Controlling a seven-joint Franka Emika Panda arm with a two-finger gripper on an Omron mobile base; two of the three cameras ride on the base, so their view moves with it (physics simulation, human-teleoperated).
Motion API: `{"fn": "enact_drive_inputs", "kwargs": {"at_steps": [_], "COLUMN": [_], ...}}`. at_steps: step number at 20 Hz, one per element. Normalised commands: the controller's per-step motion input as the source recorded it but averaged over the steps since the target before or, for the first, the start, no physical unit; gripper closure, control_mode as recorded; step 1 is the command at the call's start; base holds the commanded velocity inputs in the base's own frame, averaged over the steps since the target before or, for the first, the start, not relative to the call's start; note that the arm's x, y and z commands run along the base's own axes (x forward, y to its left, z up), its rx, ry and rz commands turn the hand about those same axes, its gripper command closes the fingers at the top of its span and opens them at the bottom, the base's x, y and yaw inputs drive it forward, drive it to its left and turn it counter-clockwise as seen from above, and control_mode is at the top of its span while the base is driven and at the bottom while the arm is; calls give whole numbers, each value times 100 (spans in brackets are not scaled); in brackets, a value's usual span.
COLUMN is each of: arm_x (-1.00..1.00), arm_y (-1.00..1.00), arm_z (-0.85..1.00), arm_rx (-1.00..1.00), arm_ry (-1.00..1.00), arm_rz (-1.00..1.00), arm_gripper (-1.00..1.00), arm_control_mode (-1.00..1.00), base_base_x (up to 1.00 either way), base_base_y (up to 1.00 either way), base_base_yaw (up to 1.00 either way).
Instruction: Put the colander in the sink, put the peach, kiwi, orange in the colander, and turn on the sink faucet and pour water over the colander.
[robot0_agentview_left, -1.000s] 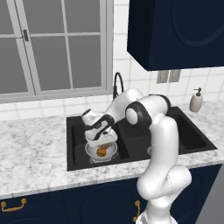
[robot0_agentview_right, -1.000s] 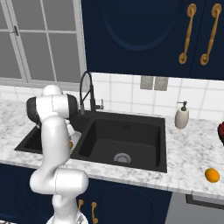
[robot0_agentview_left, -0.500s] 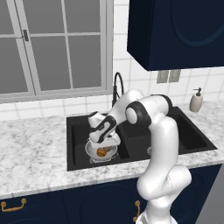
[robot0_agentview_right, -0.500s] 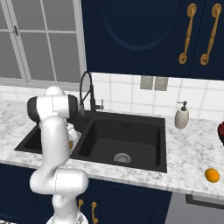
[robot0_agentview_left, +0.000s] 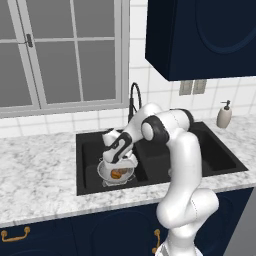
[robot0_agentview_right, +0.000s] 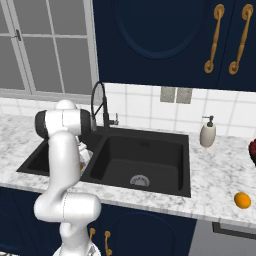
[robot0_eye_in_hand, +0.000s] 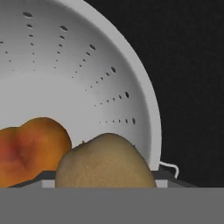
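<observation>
White Franka arm rises from lower right of left base view, bends at dark elbow joint, reaches left and downward. Two-finger gripper points down, low over left basin. Jaws partly apart, closed on a dull-brown egg-shaped kiwi between them.
</observation>
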Motion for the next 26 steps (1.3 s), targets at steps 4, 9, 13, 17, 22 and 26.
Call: {"fn": "enact_drive_inputs", "kwargs": {"at_steps": [4,9,13,17,22,26], "arm_x": [17,9,5,0,-13,-35], "arm_y": [0,0,0,0,-1,-5], "arm_z": [-20,-22,-12,11,41,68], "arm_rx": [0,0,0,0,0,0], "arm_ry": [0,0,0,-1,-7,-13], "arm_rz": [-8,-8,-7,-2,0,0], "arm_gripper": [100,-100,-100,-100,-100,-100], "arm_control_mode": [-100,-100,-100,-100,-100,-100], "base_base_x": [0,0,0,0,0,0], "base_base_y": [0,0,0,0,0,0], "base_base_yaw": [0,0,0,0,0,0]}}
